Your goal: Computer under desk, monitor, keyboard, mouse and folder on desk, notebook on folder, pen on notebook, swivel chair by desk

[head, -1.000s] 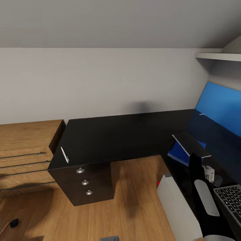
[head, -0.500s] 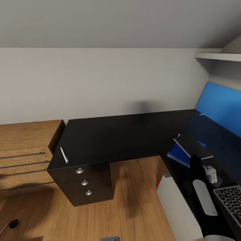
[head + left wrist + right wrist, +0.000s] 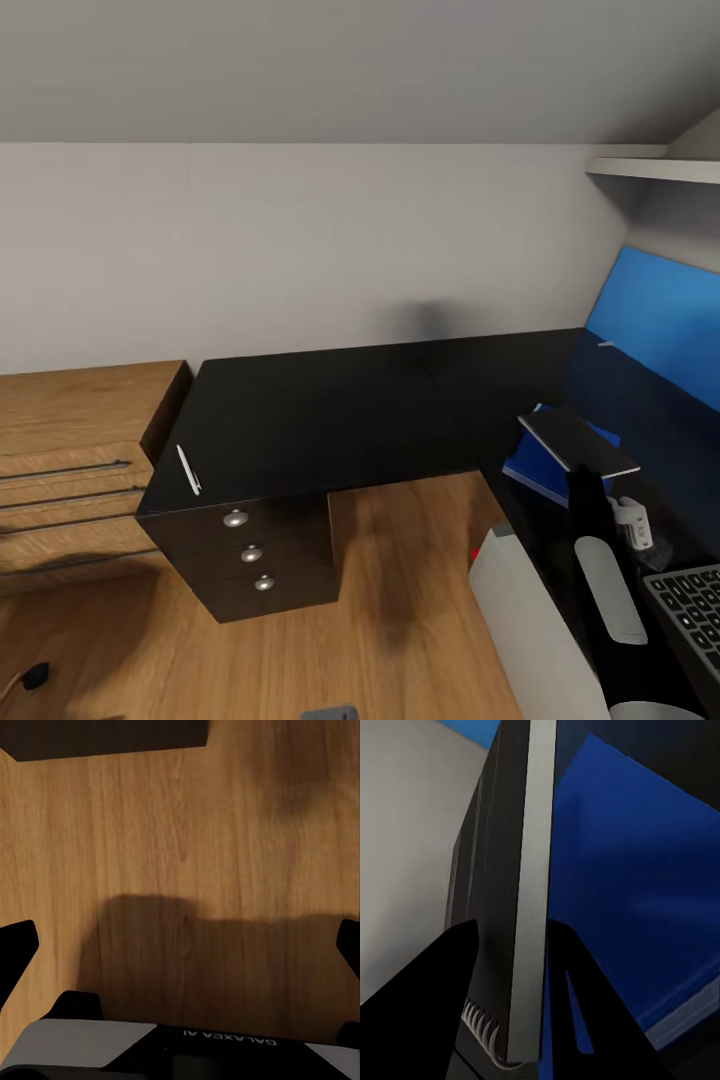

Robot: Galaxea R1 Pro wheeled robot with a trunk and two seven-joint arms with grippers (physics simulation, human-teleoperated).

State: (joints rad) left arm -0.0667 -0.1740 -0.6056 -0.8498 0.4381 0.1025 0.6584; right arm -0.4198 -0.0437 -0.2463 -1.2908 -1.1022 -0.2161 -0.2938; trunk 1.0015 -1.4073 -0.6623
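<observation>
My right gripper (image 3: 583, 472) is shut on a dark grey notebook (image 3: 577, 440) and holds it just above the blue folder (image 3: 533, 467), which lies on the right wing of the black desk (image 3: 330, 410). In the right wrist view the notebook (image 3: 526, 885) stands edge-on between the fingers of the gripper (image 3: 514, 926), with the folder (image 3: 637, 892) behind it. A thin pale pen (image 3: 188, 469) lies at the desk's left front corner. The keyboard (image 3: 690, 610) sits at the lower right. The computer's silver-grey case (image 3: 525, 630) has a red dot at its corner. My left gripper (image 3: 180, 945) hangs open over the wooden floor.
A light wooden counter (image 3: 70, 420) with long bar handles adjoins the desk's left end. The desk's drawers (image 3: 250, 552) have round silver knobs. A blue back panel (image 3: 660, 310) and a white shelf (image 3: 650, 165) rise at the right. A small black object (image 3: 35, 675) lies on the floor.
The right gripper has lowered the notebook slightly toward the folder and to the right. The head view has shifted a little, so the desk sits lower left in the picture.
</observation>
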